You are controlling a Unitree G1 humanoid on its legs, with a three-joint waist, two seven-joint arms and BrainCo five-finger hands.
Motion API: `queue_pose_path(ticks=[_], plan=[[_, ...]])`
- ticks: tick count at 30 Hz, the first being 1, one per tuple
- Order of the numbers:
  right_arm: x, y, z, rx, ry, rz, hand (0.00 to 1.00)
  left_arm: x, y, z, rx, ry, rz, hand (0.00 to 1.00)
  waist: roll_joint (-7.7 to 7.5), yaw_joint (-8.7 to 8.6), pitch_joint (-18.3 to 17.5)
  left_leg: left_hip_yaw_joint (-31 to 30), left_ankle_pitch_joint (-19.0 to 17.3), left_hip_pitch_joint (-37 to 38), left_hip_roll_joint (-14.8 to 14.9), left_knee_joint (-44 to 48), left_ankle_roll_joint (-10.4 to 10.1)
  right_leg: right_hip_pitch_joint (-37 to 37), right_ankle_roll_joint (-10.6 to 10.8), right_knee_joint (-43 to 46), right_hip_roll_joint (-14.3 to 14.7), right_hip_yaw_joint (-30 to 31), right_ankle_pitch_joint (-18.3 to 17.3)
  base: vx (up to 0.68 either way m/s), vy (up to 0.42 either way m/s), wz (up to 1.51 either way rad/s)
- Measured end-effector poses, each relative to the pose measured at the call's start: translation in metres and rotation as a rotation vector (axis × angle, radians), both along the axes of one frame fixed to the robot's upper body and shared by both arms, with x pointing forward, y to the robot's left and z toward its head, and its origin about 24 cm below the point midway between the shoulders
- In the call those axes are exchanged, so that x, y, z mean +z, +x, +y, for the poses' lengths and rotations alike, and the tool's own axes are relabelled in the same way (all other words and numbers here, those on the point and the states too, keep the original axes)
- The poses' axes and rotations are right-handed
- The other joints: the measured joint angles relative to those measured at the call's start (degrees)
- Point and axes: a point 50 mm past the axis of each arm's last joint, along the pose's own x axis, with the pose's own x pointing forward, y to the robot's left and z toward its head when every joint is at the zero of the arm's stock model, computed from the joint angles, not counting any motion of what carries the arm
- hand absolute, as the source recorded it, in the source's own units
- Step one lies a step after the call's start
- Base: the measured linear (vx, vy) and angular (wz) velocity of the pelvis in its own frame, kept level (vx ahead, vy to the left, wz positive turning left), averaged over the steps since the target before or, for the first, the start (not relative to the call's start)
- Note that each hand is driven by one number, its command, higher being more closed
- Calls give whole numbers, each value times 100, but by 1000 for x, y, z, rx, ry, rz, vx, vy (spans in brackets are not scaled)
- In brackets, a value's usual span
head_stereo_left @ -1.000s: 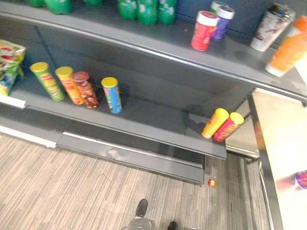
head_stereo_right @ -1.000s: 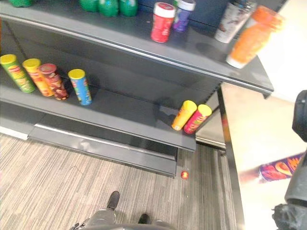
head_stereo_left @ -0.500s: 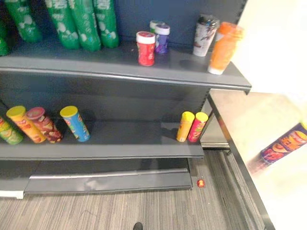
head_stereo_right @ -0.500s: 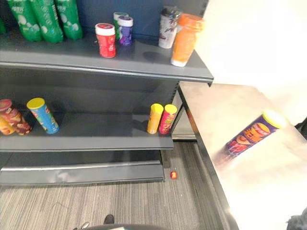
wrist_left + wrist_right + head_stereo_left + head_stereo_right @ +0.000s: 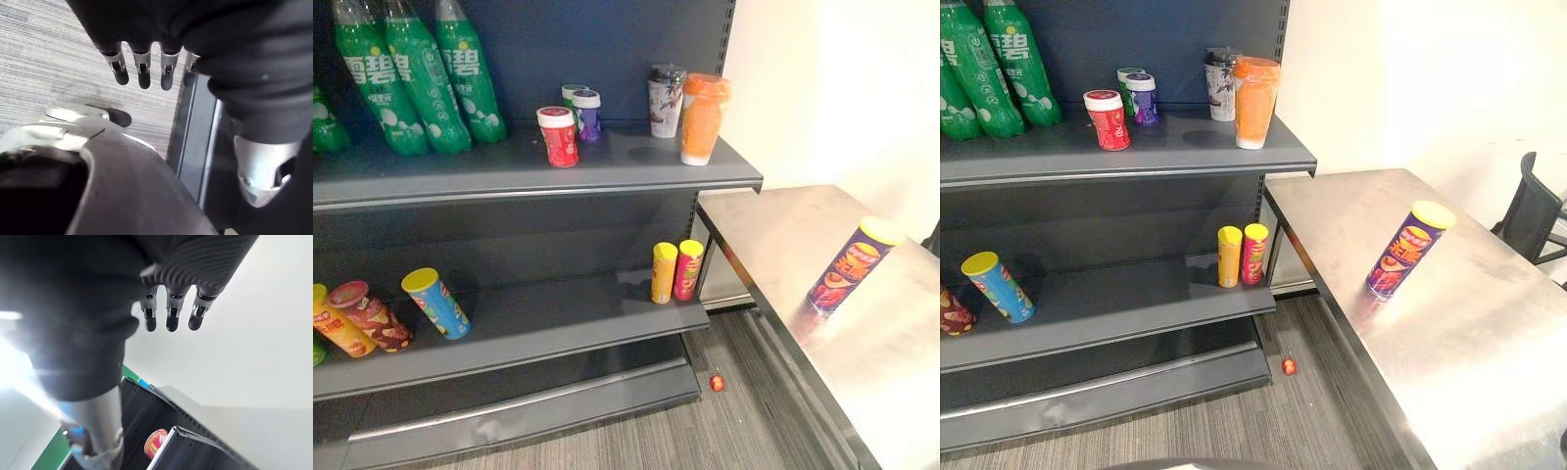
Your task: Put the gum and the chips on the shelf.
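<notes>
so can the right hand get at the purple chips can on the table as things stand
Probably yes. The purple chips can stands alone on the steel table on the robot's right, with nothing around it, and the right hand is open and empty. It would likely need to reach over first.

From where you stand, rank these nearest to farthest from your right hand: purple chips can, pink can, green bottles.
Right eye view, from my right hand, roughly:
1. Purple chips can, on the table.
2. Pink can, right end of lower shelf.
3. Green bottles, top shelf, far left.
</notes>
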Motion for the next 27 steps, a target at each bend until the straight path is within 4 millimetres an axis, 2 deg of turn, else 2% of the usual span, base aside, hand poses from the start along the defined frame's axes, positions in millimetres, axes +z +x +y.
queue_pose_path(ticks=[1,4,6,9,10,11,12,13,14,15,16,17,18,19,20,21,22,24,26,27], plan=[[-5,-3,-2,-11,10,0,0,0,-2,0,1,0,5,0,-1,-27,-1,9,-10,25,-4,0,14,16,0,3,-3,15,-2,-14,18,-12],[-27,-33,-15,-127,38,-14,0,0,-6,-1,-19,2,16,0,9,-82,-1,189,-100,104,-8,0,13,-9,-7,88,-9,212,-11,-19,32,-29],[-39,-54,-23,-202,66,-24,0,0,-11,-1,-23,3,27,0,6,-214,-2,482,-124,93,-15,2,24,-188,-8,185,-7,489,-12,-15,40,-56],[-51,-62,-23,-230,78,-14,0,1,-15,-2,-17,2,34,0,-5,-254,3,1028,-202,96,24,4,57,-461,119,289,54,1044,74,-22,39,-109],[-57,-63,-20,-232,80,-3,0,1,-21,-2,-13,2,45,0,-15,-299,13,1359,-238,90,28,14,77,-608,179,293,67,1283,113,-35,53,-143],[-63,-64,-17,-233,85,4,0,1,-21,-2,-14,4,43,0,-23,-312,24,1712,-275,85,42,44,116,-779,172,267,6,1263,107,-37,63,-146],[-65,-65,-14,-237,81,4,0,2,-20,-2,-17,5,40,0,-20,-329,35,1882,-290,76,60,49,189,-843,133,229,-75,1095,81,-54,79,-138],[-71,-68,-9,-243,82,6,0,1,-19,-3,-19,3,36,0,106,-353,104,2179,-302,41,194,59,365,-877,-124,257,-233,310,-56,-72,63,-126],[-78,-69,-4,-248,84,10,0,2,-11,-3,-44,9,16,0,204,-363,193,2465,-435,-23,423,289,421,-1090,-231,872,-461,-612,-100,-70,42,-124],[-78,-69,-3,-248,80,8,0,2,-6,-2,-57,12,2,0,193,-345,278,2626,-523,-11,545,455,400,-1129,-296,1287,-553,-969,-149,-63,3,-132],[-74,-69,1,-244,56,-1,0,2,0,-2,-71,13,-9,0,209,-320,438,2889,-722,-22,769,792,347,-1175,-459,2139,-796,-1473,-288,-50,-19,-137],[-68,-69,8,-245,16,-26,0,2,-1,0,-82,17,-4,0,173,-289,441,3188,-886,-25,947,1092,284,-1120,-567,2777,-1072,-1818,-360,-43,-24,-139],[-65,-67,11,-240,-2,-43,0,2,-2,0,-95,18,3,0,166,-287,443,3319,-989,-44,1037,1257,218,-1058,-609,2991,-1199,-1946,-391,-25,-55,-124],[-59,-66,16,-223,-20,-68,0,2,-2,0,-103,20,4,0,166,-290,441,3470,-1120,-127,1173,1522,156,-950,-616,3175,-1351,-2119,-393,-10,-87,-127],[-52,-61,21,-198,-43,-95,0,3,0,4,-115,30,-1,0,101,-296,422,3760,-1226,-254,1262,1814,30,-743,-474,3041,-1605,-2321,-193,-8,-134,-117],[-50,-59,23,-193,-52,-99,0,4,1,6,-118,36,-3,0,19,-300,395,3852,-1245,-319,1258,1897,-6,-625,-267,2788,-1641,-2377,-102,-1,-137,-118],[-48,-54,24,-189,-59,-95,0,4,6,8,-121,41,-11,0,52,-286,345,4019,-1239,-411,1358,2022,-80,-451,68,1941,-1423,-2483,-246,16,-166,-116],[-49,-39,25,-160,-44,-62,0,3,13,3,-121,28,-29,0,178,-157,353,4441,-1106,-495,1533,2093,-126,-373,133,857,-1091,-2415,-182,1,-198,-124],[-55,-35,17,-181,-13,-19,0,2,14,-2,-114,22,-28,0,253,-157,427,4456,-1110,-476,1729,2318,-128,-211,209,598,-912,-2370,-127,14,-123,-33],[-57,-34,13,-190,1,-3,0,1,14,-4,-110,21,-26,0,342,-153,464,4368,-1153,-413,1877,2491,-124,-34,203,519,-807,-2369,-122,21,-132,-4]])
